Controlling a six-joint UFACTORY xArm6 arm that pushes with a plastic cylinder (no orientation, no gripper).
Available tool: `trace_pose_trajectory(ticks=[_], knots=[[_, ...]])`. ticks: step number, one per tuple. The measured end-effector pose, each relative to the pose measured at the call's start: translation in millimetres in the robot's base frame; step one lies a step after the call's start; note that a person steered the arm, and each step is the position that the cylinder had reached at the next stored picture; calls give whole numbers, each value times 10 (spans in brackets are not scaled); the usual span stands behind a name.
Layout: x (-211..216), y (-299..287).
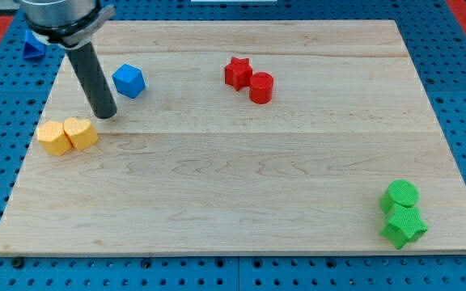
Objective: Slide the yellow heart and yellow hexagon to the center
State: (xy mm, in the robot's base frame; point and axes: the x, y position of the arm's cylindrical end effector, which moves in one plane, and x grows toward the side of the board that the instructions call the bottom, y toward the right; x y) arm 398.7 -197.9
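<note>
Green star (403, 226): it sits close to the view's bottom right corner of the counter (241, 202).
Green round block (400, 195): it is just behind the green star and touches it.
Yellow hexagon (53, 138): it is at the view's left side, near the edge of the board, far from the middle.
Yellow heart (81, 132): it touches the hexagon on that block's right side; which of the two yellow blocks is the heart is hard to tell for sure.
My tip (105, 115): it stands just behind the yellow heart, a bit to the view's right, very near it; I cannot tell if it touches.
Pincer: there is none to see, only the dark rod.
Blue block (129, 81): it is just right of the rod, farther back.
Red round block (261, 87): it is near the top middle.
Red star (237, 72): it touches the red round block on its left, a bit farther back.
</note>
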Motion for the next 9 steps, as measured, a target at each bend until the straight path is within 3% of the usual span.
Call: trace_pose_trajectory(ticks=[1, 2, 3, 4, 5, 6, 7, 8, 9], knots=[[-442, -279], [-672, 326], [-484, 940], [113, 1533], [1056, 1207], [1493, -58], [1243, -1019], [694, -848], [427, -298]])
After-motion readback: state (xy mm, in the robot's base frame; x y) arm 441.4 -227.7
